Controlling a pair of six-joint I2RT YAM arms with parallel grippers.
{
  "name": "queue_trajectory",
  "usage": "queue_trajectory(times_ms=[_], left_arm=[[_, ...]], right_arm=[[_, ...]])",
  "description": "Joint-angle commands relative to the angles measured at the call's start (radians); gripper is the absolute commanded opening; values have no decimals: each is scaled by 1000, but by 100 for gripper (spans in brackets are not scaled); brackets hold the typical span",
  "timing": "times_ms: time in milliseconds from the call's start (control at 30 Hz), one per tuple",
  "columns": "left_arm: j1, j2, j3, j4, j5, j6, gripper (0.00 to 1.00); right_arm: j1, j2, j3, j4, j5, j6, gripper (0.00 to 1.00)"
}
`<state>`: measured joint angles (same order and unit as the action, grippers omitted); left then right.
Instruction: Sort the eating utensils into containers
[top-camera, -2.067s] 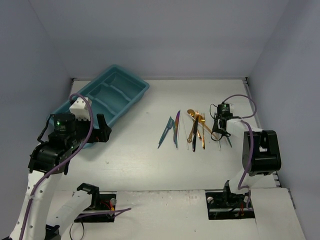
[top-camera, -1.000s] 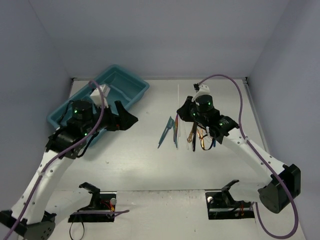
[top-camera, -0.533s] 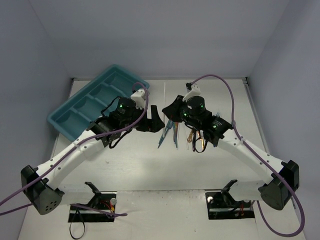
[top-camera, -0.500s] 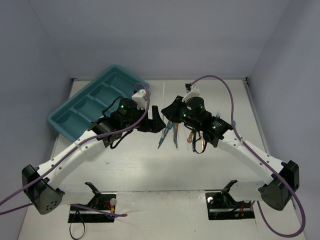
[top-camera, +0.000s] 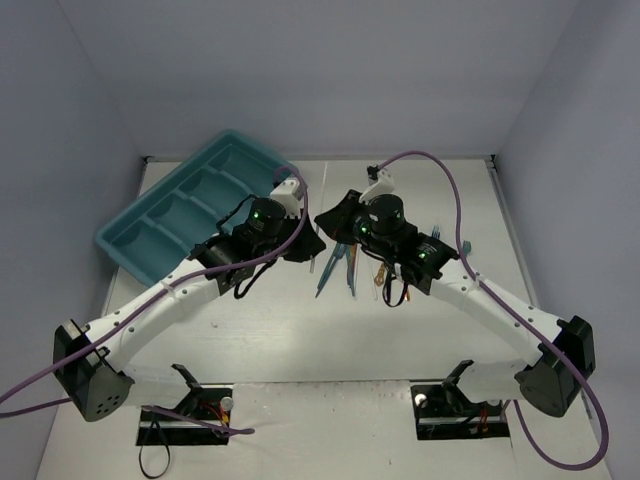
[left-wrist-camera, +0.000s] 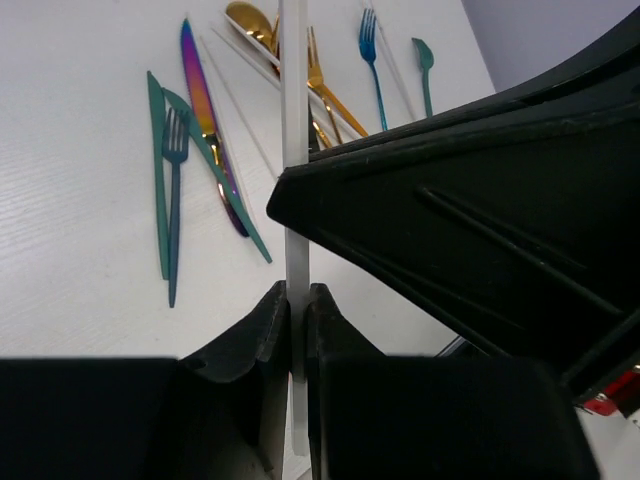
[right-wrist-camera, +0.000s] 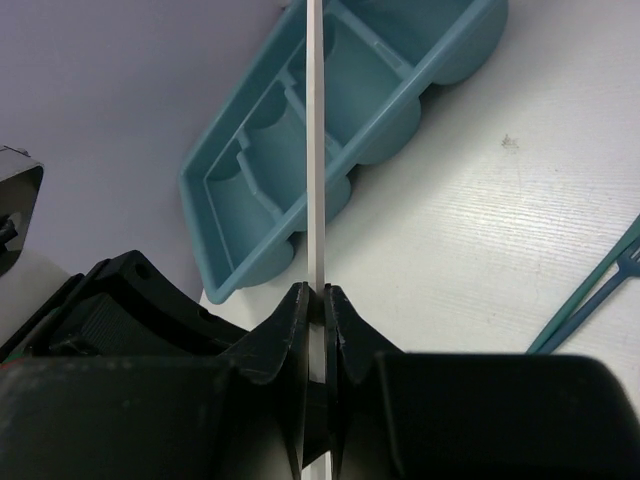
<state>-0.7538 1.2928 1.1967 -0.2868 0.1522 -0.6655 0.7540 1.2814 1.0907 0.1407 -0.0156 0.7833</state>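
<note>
A slim white stick (left-wrist-camera: 295, 150) is pinched by both grippers. My left gripper (left-wrist-camera: 297, 290) is shut on it, and my right gripper (right-wrist-camera: 317, 288) also has its jaws against the white stick (right-wrist-camera: 314, 150). In the top view the left gripper (top-camera: 305, 243) and right gripper (top-camera: 330, 222) meet nose to nose above the table's middle. On the table lie an iridescent purple knife (left-wrist-camera: 205, 110), a teal knife (left-wrist-camera: 157, 170), a dark fork (left-wrist-camera: 174, 200), a gold fork (left-wrist-camera: 325, 85) and a blue fork (left-wrist-camera: 372, 60). The teal tray (top-camera: 160, 188) with long compartments sits at the back left.
The utensils (top-camera: 352, 268) lie in a loose row just under and right of the two grippers. A lone blue fork (top-camera: 465, 250) lies further right. The tray's wall (right-wrist-camera: 395, 110) shows beyond the right gripper. Grey walls close in the table on three sides.
My left arm swung right from the tray to meet the right gripper and closed its jaws on the white stick. The right gripper shifted far left with the stick.
</note>
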Motion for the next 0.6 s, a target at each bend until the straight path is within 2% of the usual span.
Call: queue_trajectory(times_ms=[0, 133, 167, 233, 333, 567], left_arm=[[5, -60, -14, 51, -94, -27, 0], [11, -89, -49, 10, -201, -52, 0], [16, -98, -54, -5, -222, -61, 0], [47, -117, -88, -33, -240, -86, 0], [133, -151, -138, -79, -246, -127, 0], [513, -230, -174, -241, -278, -113, 0]], right_arm=[[10, 7, 4, 91, 47, 9, 22], [11, -6, -18, 89, 104, -15, 65], [7, -14, -24, 89, 125, -20, 72], [-9, -31, -29, 87, 152, -34, 81], [-54, -60, -35, 65, 189, -81, 89], [-212, -167, -108, -95, 299, -207, 89]])
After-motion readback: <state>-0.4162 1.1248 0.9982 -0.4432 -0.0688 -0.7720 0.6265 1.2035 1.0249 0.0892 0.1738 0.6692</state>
